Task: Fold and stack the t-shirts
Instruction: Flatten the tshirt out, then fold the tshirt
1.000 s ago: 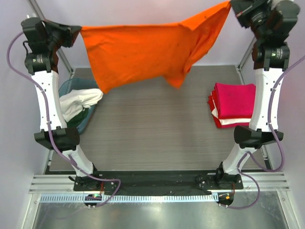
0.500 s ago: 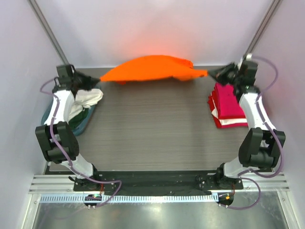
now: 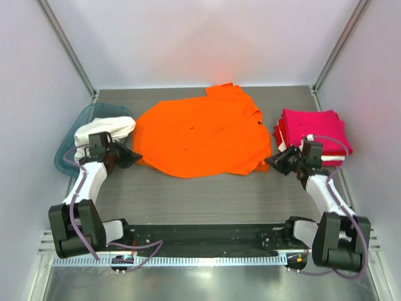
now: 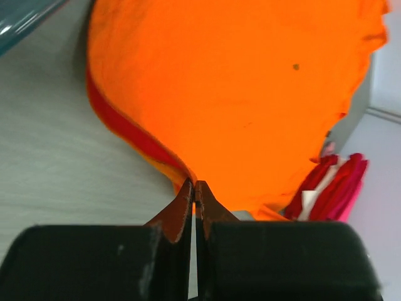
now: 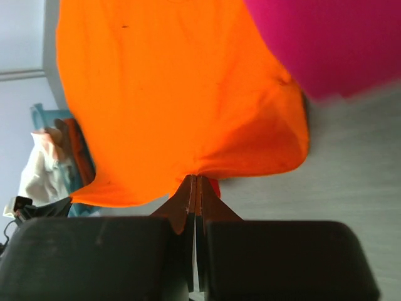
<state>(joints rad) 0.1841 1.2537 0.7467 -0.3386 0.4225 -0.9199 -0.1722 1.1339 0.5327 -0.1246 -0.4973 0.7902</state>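
An orange t-shirt [image 3: 200, 135] lies spread flat on the table, filling the far middle. My left gripper [image 3: 134, 156] is low at the shirt's near left corner and shut on its edge [image 4: 182, 169]. My right gripper [image 3: 269, 161] is low at the near right corner and shut on that edge [image 5: 200, 172]. A stack of folded red and pink shirts [image 3: 310, 132] sits at the right, also showing in the right wrist view [image 5: 332, 44] and the left wrist view [image 4: 332, 185].
A teal basket [image 3: 69, 147] at the left holds a white shirt [image 3: 103, 128] and other clothes. The enclosure walls stand close on the left, right and back.
Both grippers came down from high at the back to the table and pulled toward the near side. The orange shirt went from hanging to lying spread flat.
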